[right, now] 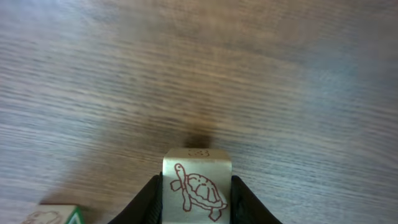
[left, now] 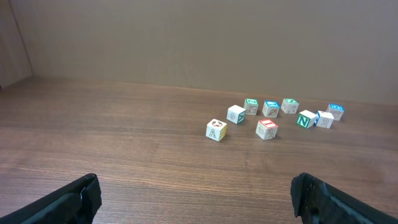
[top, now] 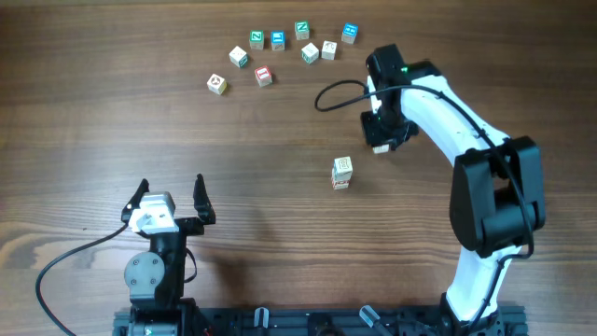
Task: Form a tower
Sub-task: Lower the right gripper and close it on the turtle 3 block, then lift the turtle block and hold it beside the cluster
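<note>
Lower left of the overhead frame, my left gripper (top: 171, 189) sits with jaws released. Just right of centre stands the tower (top: 342, 173), narrow and tippy. Up and right of it, my right gripper (right: 196, 200) clamps a turtle cube (right: 197, 167). If I set it down off-centre or brush the stack, I could topple it.

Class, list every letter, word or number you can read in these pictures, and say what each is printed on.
"A": leftmost loose cube.
"N": green-faced cube near the right of the row.
Turtle cube in the right gripper: a drawing only; the mark on its top is too blurred.
Other loose cubes and the tower: print too small to read.
</note>
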You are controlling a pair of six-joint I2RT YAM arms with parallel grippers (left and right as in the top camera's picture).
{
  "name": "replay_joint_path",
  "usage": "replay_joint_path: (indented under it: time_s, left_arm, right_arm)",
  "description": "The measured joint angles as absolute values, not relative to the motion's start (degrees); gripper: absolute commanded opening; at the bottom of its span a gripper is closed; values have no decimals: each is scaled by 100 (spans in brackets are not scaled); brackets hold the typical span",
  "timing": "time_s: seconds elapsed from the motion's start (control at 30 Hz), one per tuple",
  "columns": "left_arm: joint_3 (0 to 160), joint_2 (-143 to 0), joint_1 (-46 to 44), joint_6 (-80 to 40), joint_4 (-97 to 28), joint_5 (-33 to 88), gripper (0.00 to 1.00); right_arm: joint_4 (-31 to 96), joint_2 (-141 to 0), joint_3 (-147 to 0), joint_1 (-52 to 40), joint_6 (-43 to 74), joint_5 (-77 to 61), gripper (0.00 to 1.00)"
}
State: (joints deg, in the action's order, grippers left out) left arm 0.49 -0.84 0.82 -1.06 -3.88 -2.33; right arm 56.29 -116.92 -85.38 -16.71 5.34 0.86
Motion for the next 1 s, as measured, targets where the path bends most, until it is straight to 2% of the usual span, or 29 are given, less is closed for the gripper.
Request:
replay_joint_path:
  time_s: [0.13,0.53,0.6,0.7,0.73,0.77,0.8,0.87,0.9,1.0]
  left_arm:
    - [49,-84,80,-106,-388,-231,100]
    - [49,-84,80,-106,-388,-233,100]
    - [49,-84,80,-106,-388,-233,100]
    - [49,-84,82,-106,-388,-231,100]
    - [49,-84,80,-106,-388,-231,100]
    - [49,-84,80,-106,-388,-231,100]
    - [49,-84,80,-106,-388,-231,100]
    - [49,-84,80,-106,-388,-231,100]
    - [49,-84,80,-106,-388,-231,100]
    - [49,-84,80,-106,-388,-233,100]
  right_arm:
    - [5511,-11692,-8453,-1671,539,86,34]
    - [5312,-11692,-8453,-1653,644,204,37]
    - [5260,-11692,-8453,-1638,650,211,44]
    - [5172,-11692,-8453,-1638,694,239,63]
    - [5164,-11692,-8453,-1638,714,246,64]
    - [5175,-11692,-8453,-1638,707,246,64]
    - [5196,-11692,-8453,-1638,740,259,60]
    - [5266,-11692,-8453,-1638,775,257,45]
    - [5288,-11692,-8453,-1638,801,257,42]
    - [5345,-11692,-8451,-1638,838,259,41]
